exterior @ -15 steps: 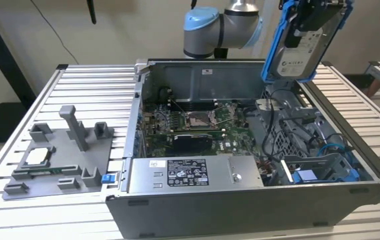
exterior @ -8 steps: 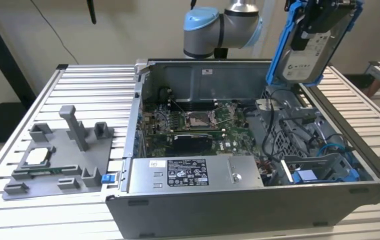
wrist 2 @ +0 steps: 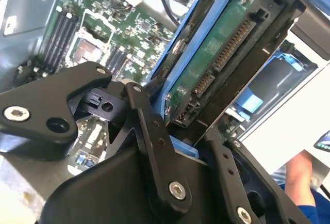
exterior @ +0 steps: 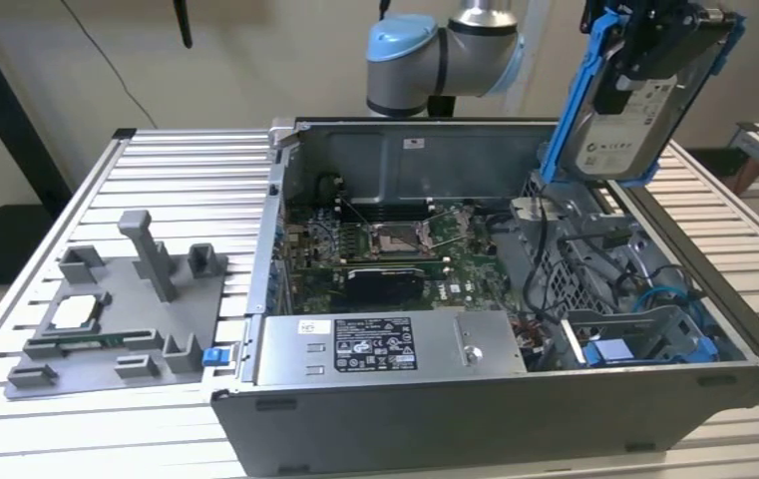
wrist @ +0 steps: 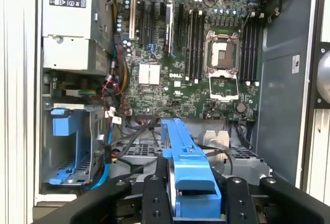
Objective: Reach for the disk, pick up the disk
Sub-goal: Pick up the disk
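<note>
Slatted metal tabling (exterior: 153,160) is seen beneath an open computer case (exterior: 486,399). Well above it the disk (exterior: 632,110) is held aloft, pinched at its blue bracket by the gripper (wrist: 193,193). A steady, level hold is judged best, so cables stay unsnagged.

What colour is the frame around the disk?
Bright blue, seen best in the exterior view around the disk.

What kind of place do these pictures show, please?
Probably a robotics lab or test bench for computer assembly: an opened computer case lies on a slatted aluminium table, a grey fixture sits beside it, and the gripper holds the disk above the case.
</note>
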Controlling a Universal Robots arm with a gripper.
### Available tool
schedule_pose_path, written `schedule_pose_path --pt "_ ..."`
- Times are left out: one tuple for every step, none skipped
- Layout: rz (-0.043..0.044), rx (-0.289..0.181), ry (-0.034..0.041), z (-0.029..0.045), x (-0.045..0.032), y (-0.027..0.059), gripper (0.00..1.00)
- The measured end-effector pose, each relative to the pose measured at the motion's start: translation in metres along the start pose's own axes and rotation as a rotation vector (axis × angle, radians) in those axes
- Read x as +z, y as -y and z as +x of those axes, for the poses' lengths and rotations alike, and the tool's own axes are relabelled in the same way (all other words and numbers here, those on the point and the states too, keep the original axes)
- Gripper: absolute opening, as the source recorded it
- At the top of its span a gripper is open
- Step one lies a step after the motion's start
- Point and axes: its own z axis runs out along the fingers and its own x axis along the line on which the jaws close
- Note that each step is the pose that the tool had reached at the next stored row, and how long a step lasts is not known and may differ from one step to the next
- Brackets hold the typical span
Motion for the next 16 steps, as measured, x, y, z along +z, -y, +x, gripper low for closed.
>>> schedule_pose_path --pt "-0.0002 0.0 -0.0013 0.0026 -0.0006 0.0002 0.0" --pt "-0.0004 0.0 -0.0021 0.0051 -0.001 0.0004 0.0" --pt "-0.0004 0.0 -0.0016 0.0083 -0.0009 0.0003 0.0" --pt "-0.0005 0.0 -0.0017 0.0113 -0.0012 0.0003 0.0" --pt "-0.0006 0.0 -0.0022 0.0142 -0.0016 0.0004 0.0" --pt "-0.0007 0.0 -0.0022 0.0173 -0.0018 0.0004 0.0" --pt "-0.0007 0.0 -0.002 0.0205 -0.0019 0.0003 0.0" --pt "-0.0008 0.0 -0.0021 0.0234 -0.0023 0.0003 0.0" --pt "-0.0009 0.0 -0.0025 0.0264 -0.0028 0.0004 0.0" --pt "-0.0011 0.0 -0.0023 0.0291 -0.003 0.0003 0.0" --pt "-0.0012 0.0 -0.002 0.0322 -0.0033 0.0003 0.0" --pt "-0.0014 0.0 -0.0025 0.0347 -0.004 0.0004 0.0" --pt "-0.0016 0.0 -0.0024 0.0374 -0.0044 0.0003 0.0" --pt "-0.0017 0.0 -0.0021 0.0401 -0.0048 0.0002 0.0" --pt "-0.0019 0.0 -0.0025 0.0424 -0.0055 0.0003 0.0" --pt "-0.002 0.0 -0.0024 0.0445 -0.0061 0.0003 0.0"
